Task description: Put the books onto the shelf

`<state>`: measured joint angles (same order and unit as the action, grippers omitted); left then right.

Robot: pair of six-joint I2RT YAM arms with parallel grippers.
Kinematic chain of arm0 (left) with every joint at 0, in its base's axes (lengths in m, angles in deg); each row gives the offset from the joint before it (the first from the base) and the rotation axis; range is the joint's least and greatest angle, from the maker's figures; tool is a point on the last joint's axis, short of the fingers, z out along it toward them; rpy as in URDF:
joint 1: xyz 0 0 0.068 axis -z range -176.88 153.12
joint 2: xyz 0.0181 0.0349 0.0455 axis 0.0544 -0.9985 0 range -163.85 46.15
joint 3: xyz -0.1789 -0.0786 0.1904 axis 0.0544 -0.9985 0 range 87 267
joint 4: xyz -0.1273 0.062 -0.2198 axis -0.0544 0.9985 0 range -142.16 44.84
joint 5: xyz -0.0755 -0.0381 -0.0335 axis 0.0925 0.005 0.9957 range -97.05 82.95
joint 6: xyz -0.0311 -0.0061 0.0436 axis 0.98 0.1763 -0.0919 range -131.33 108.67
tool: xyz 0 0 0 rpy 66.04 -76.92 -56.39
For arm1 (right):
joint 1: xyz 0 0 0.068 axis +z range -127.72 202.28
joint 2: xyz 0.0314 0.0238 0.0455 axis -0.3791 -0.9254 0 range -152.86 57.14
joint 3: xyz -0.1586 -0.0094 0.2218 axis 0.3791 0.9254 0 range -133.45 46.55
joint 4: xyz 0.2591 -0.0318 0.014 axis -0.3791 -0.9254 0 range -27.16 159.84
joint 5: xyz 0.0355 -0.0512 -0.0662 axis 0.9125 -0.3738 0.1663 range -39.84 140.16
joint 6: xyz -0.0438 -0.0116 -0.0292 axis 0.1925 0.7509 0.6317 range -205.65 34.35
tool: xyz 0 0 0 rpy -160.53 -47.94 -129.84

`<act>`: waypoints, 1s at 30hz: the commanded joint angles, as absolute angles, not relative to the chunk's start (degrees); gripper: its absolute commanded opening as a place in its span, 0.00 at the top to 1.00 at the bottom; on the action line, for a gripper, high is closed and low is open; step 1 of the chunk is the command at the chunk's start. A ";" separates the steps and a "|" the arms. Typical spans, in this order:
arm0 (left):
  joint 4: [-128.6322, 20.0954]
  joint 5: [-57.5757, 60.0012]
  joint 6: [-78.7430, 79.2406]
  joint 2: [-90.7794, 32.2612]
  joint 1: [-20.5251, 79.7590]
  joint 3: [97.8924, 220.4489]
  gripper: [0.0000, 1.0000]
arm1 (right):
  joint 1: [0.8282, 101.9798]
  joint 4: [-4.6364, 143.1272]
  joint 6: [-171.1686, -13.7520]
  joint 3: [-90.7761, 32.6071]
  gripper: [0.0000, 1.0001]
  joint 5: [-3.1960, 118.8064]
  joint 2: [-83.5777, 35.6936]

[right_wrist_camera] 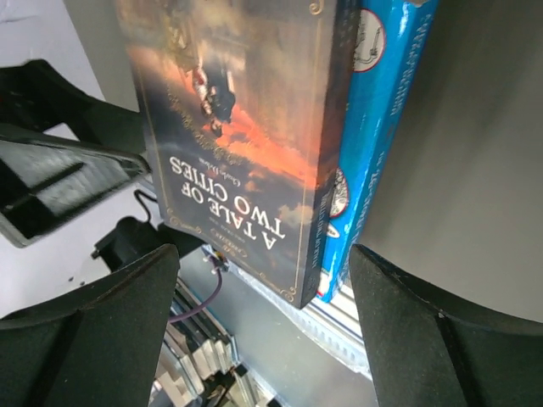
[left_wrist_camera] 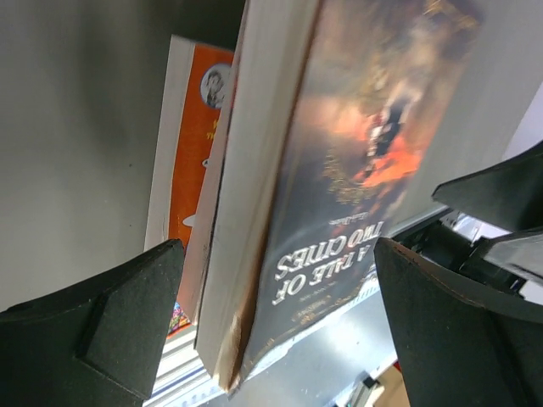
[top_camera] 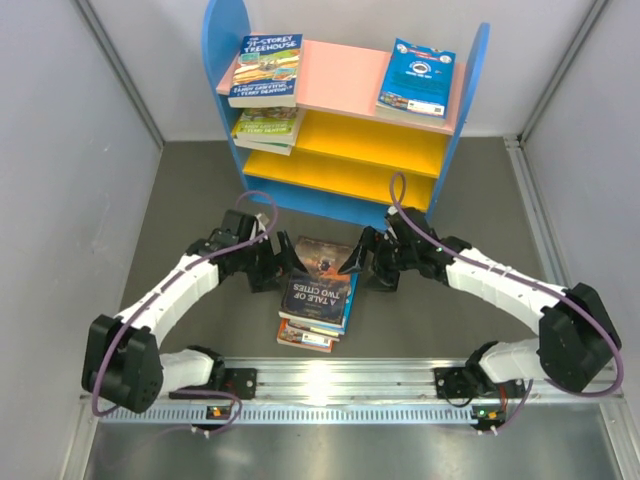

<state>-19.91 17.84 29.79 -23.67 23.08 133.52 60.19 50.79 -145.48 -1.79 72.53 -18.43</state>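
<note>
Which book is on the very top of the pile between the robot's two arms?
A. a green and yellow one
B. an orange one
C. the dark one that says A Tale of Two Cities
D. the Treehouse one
C: the dark A Tale of Two Cities lies uppermost on the pile, while the Treehouse book sits up on the shelf's pink top board.
</note>
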 commanded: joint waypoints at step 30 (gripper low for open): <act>-19.57 19.50 28.31 -23.83 24.12 139.20 1.00 | 63.15 49.55 -145.85 -5.39 0.17 69.41 -18.10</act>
